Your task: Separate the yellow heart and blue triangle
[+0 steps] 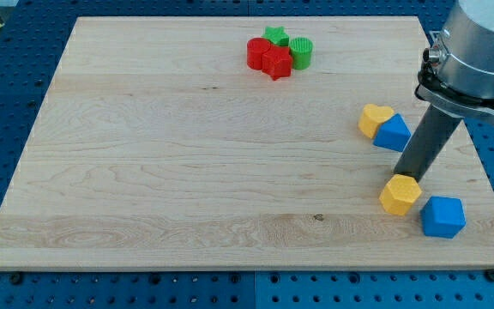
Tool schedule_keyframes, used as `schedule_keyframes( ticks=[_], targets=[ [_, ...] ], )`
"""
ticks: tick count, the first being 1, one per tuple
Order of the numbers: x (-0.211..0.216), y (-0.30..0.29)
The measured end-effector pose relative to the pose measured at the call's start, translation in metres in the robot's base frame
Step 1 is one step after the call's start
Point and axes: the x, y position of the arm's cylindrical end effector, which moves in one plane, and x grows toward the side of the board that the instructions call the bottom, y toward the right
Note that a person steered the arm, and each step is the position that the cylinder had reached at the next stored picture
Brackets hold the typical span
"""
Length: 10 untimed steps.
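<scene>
The yellow heart (373,119) lies at the view's right, touching the blue triangle (394,133) on its lower right. My dark rod slants down from the arm's grey body at the upper right. My tip (403,177) rests on the board just below the blue triangle, a short gap away from it. The tip is right at the upper edge of a yellow hexagon-like block (400,195).
A blue blocky piece (443,216) lies right of the yellow hexagon-like block, near the board's lower right corner. At the view's top centre sits a tight cluster: a red cylinder (256,53), a red star (276,63), a green star (274,35) and a green cylinder (302,52).
</scene>
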Motion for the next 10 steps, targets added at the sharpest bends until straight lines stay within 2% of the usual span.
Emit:
schedule_keyframes(
  ticks=[1, 3, 4, 6, 7, 8, 10],
  targets=[
    [-0.004, -0.005],
    [0.041, -0.005],
    [0.017, -0.023],
    [-0.096, -0.09],
    [-0.123, -0.04],
    [-0.12, -0.013],
    [-0.086, -0.014]
  ],
)
